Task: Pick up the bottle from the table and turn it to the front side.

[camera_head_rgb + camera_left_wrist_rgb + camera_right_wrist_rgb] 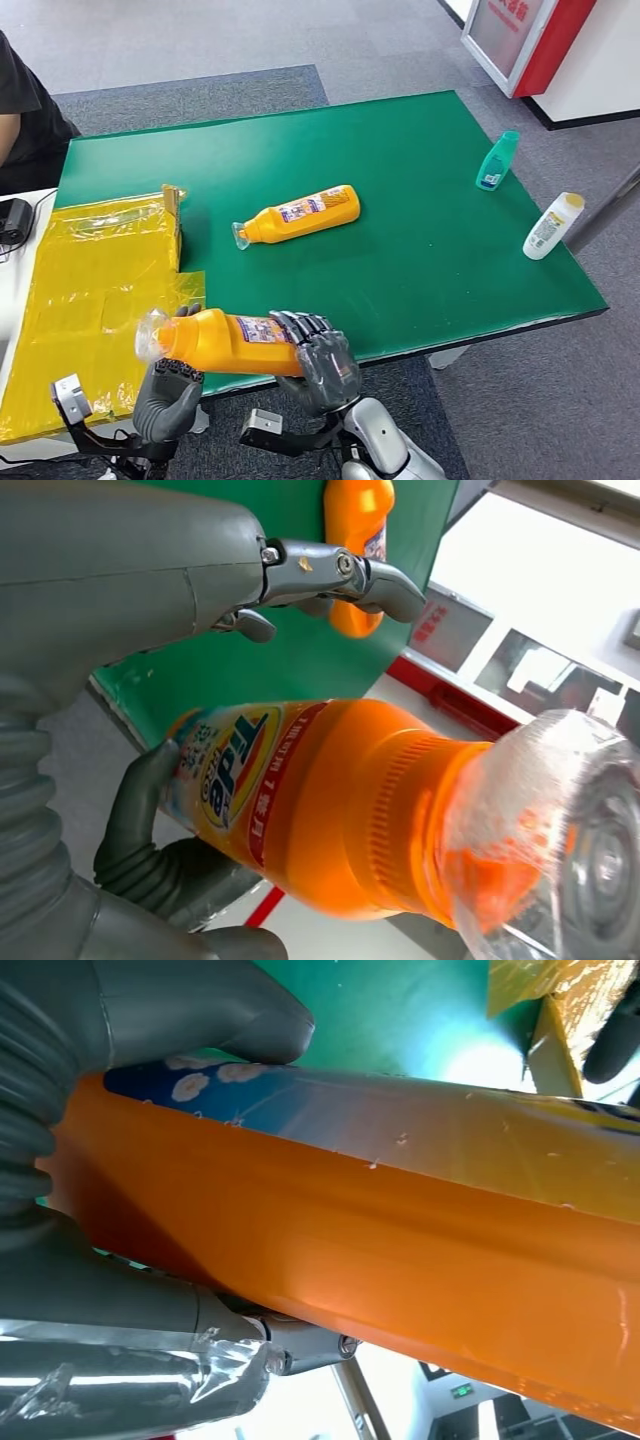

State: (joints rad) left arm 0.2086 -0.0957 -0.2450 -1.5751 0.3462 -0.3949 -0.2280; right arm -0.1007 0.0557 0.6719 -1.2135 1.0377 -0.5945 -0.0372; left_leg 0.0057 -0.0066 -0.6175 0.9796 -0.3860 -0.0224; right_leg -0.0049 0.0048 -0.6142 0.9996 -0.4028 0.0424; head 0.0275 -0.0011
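Green table mat [423, 180] spread wide across the head view, grey floor all around. Held out level just off the mat's near edge: orange bottle [226, 342], lying sideways, clear cap pointing toward the robot's left, label band turned up. Gripped at the base end by right hand [323, 362], fingers wrapped over the top and thumb pressed against the label, as seen in the right wrist view. Near the neck, left hand [167, 398] open around the bottle, fingers stretched out beyond it; fingers clear above the bottle and thumb low in the left wrist view, so whether that hand supports it at all, cannot tell.

Further out on the mat: second orange bottle [302, 215] lying flat near the middle, cap toward the left. Yellow plastic sheet [90, 290] over the left end, small open carton [173, 215] at its edge. Far right, teal bottle [498, 160] and white bottle [553, 225], well apart from everything else. Person's arm [9, 130] at the upper left corner.
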